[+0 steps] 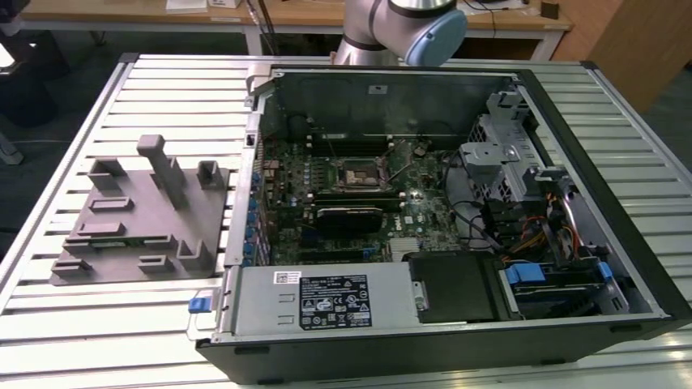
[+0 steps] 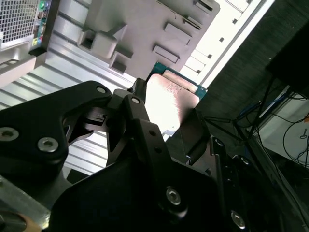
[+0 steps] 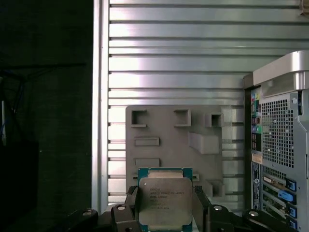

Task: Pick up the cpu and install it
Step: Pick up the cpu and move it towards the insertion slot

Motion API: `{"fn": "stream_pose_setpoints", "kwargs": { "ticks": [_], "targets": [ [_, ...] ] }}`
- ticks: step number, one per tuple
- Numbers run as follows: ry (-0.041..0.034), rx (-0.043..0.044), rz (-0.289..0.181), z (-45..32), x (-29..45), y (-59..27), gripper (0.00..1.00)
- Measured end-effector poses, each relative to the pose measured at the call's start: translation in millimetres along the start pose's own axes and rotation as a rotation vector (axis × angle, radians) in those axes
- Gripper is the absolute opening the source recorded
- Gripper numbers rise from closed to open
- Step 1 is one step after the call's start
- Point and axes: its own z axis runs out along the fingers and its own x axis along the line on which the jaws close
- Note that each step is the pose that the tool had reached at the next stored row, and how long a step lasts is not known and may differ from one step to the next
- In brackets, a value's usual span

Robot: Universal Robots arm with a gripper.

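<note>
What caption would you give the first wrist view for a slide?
Claw shut on the cpu, with the grey moulded holder and the computer case behind.

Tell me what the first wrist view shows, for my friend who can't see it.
The pincer grips a square cpu, silvery top with a green rim, above a slatted metal table. On the table lie a grey moulded holder block and, beside it, the back of a computer case.

A grey moulded fixture (image 1: 130, 235) lies on the slatted table (image 1: 65, 324) beside the open computer case (image 1: 433, 356)
</note>
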Motion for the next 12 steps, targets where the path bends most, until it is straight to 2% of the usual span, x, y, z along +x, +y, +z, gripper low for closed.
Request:
{"fn": "stream_pose_setpoints", "kwargs": {
  "ticks": [4, 12],
  "targets": [
    [0.0002, 0.0, 0.0, 0.2, -13.6, 0.2, 0.53],
    [0.0002, 0.0, 0.0, 0.6, -34.5, 0.6, 0.53]
  ]
}}
